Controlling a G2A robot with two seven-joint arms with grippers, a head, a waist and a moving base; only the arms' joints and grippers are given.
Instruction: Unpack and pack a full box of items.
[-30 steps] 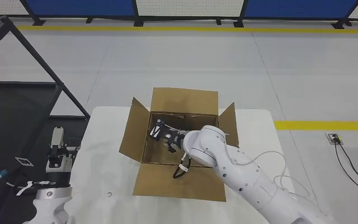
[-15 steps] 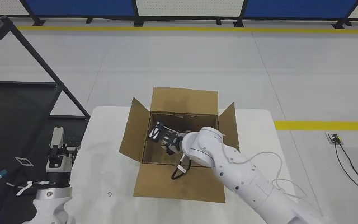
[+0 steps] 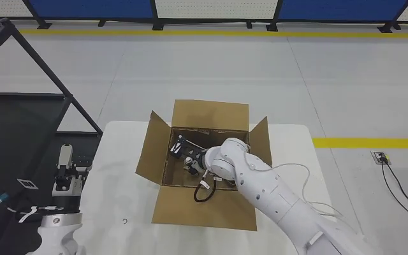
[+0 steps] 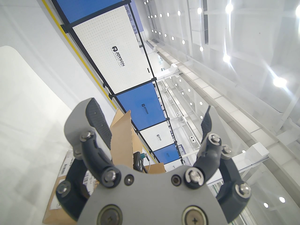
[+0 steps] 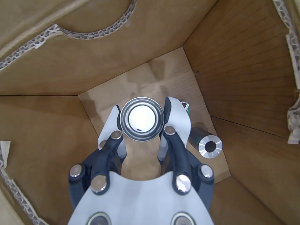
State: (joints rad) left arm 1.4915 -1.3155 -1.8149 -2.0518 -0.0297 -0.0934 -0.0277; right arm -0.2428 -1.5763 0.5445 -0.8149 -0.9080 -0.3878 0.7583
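The right gripper (image 5: pixel 143 106) is hanging deep inside the box (image 5: pixel 70 71). Its fingers are pinching the can (image 5: pixel 141 118) from both sides. The can is pointing straight up, so I think it needs lifting straight up. The left gripper (image 4: pixel 151 108) is sitting far off, fingers spread wide.

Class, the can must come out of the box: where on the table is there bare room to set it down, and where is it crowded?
Free: the white table between the left flap of the box and the left gripper. Crowded: inside the box, where the right gripper holds the can beside a metal cylinder.
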